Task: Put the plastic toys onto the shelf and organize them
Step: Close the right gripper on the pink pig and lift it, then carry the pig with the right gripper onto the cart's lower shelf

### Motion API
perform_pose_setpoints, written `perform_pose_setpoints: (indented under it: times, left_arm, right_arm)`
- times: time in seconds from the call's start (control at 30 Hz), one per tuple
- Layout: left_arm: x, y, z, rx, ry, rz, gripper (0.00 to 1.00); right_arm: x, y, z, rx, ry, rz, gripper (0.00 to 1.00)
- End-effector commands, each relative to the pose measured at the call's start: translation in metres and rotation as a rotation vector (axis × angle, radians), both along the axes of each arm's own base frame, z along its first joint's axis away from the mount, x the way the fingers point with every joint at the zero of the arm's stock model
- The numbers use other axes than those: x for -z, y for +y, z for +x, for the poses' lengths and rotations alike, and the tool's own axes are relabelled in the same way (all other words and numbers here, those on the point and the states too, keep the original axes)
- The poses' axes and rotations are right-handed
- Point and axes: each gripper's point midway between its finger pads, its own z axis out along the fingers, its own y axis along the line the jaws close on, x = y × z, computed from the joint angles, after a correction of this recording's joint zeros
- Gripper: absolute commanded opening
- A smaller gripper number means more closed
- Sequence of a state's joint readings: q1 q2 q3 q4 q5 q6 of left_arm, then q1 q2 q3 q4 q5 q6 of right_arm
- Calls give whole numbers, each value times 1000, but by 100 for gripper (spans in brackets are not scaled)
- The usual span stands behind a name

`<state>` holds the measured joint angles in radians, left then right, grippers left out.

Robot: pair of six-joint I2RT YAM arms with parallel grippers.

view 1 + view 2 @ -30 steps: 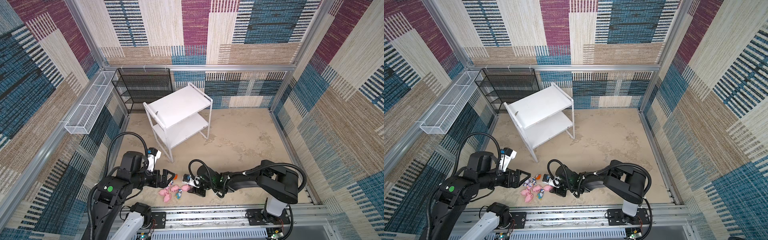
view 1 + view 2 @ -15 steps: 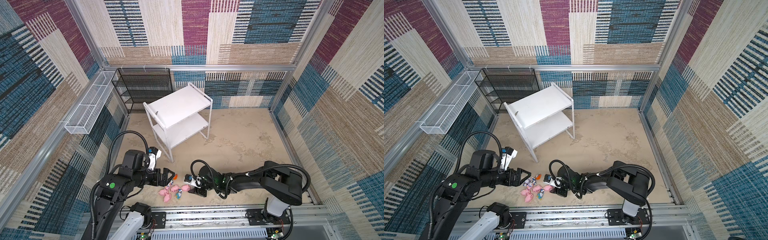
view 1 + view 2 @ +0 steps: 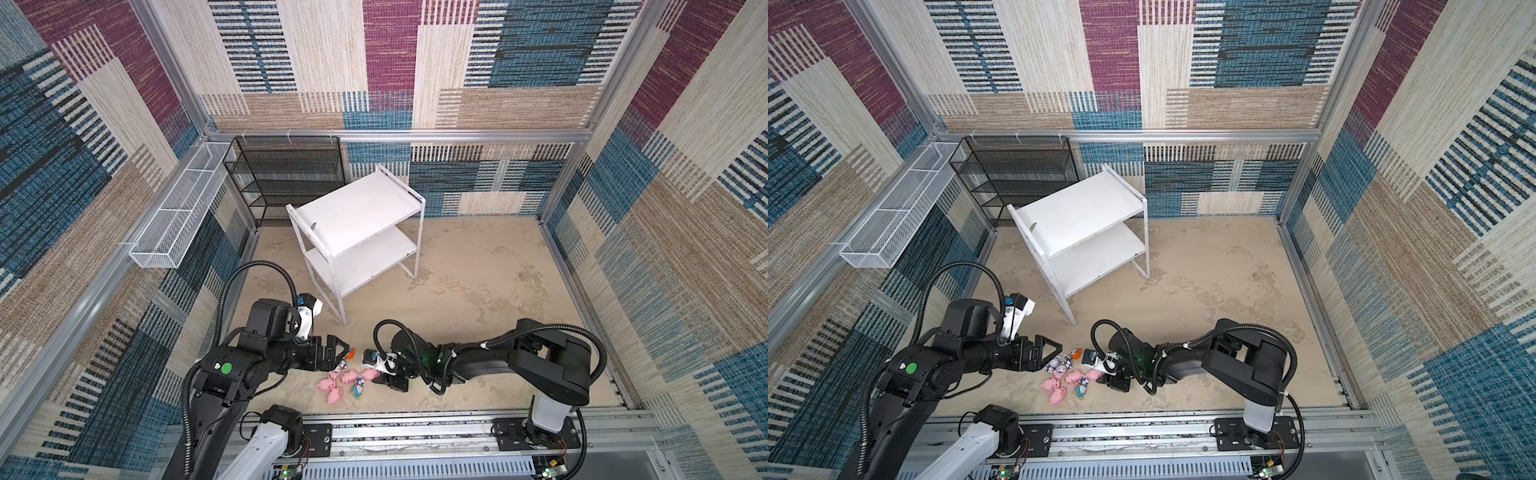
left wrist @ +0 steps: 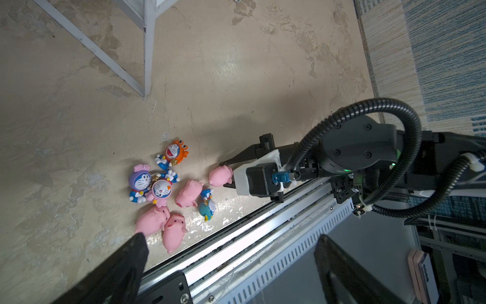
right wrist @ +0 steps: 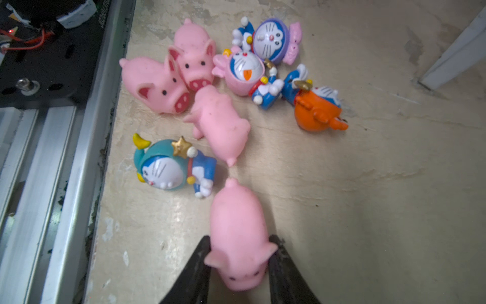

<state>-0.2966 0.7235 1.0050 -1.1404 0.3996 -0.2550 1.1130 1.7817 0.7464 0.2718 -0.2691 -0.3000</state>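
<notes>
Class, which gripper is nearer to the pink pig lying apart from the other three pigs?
Right. The right gripper closes around that pig, a finger on each side of its head. The left gripper hangs open on the far side of the toy pile.

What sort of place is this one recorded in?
Most likely a purpose-built robot test cell, not a lived-in room: an aluminium frame holds carpet-patterned wall panels, the left arm and right arm stand on a metal rail, and a white shelf and plastic toys sit staged on the floor.
</notes>
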Motion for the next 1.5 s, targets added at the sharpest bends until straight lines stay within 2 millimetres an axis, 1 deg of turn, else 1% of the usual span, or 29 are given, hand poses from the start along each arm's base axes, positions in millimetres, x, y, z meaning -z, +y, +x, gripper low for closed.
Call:
perform_pose_setpoints:
  times: [0.0, 0.13, 0.23, 0.27, 0.33, 0.5, 0.67, 0.77, 0.87, 1.03, 1.17, 1.3, 1.47]
  left_arm:
    - [1, 0, -3, 5, 13, -1, 99]
    - [3, 1, -1, -5, 17, 7, 99]
    - [3, 4, 1, -28, 19, 17, 99]
    - [3, 5, 1, -35, 17, 19, 99]
    - [3, 7, 3, -53, 16, 25, 99]
    - [-6, 18, 9, -133, -18, 48, 99]
    - [-26, 26, 18, -207, -136, 28, 99]
    - [-37, 31, 22, -233, -218, 17, 99]
    - [-42, 33, 24, -243, -279, 5, 99]
    - [-36, 30, 29, -240, -301, -6, 99]
    - [-31, 28, 33, -233, -299, -5, 99]
    - [-31, 32, 35, -243, -315, 12, 99]
    - [-34, 38, 39, -275, -355, 32, 99]
  right_arm:
    - [-11, 3, 1, -5, -20, 33, 33]
    - [-26, 5, 6, 13, -32, 60, 32]
    - [-48, 5, 15, 48, -43, 120, 32]
    - [-56, 4, 21, 71, -52, 137, 32]
    - [-71, 3, 38, 131, -77, 158, 32]
    - [-109, -2, 100, 374, -132, 192, 31]
    - [-145, -2, 152, 581, -168, 251, 31]
    - [-161, 0, 179, 685, -178, 280, 31]
    - [-175, 4, 196, 748, -194, 315, 31]
    - [-186, 12, 214, 792, -203, 342, 31]
    - [-190, 22, 221, 798, -198, 357, 31]
    - [-188, 27, 222, 799, -176, 368, 32]
    - [-183, 27, 220, 821, -137, 395, 32]
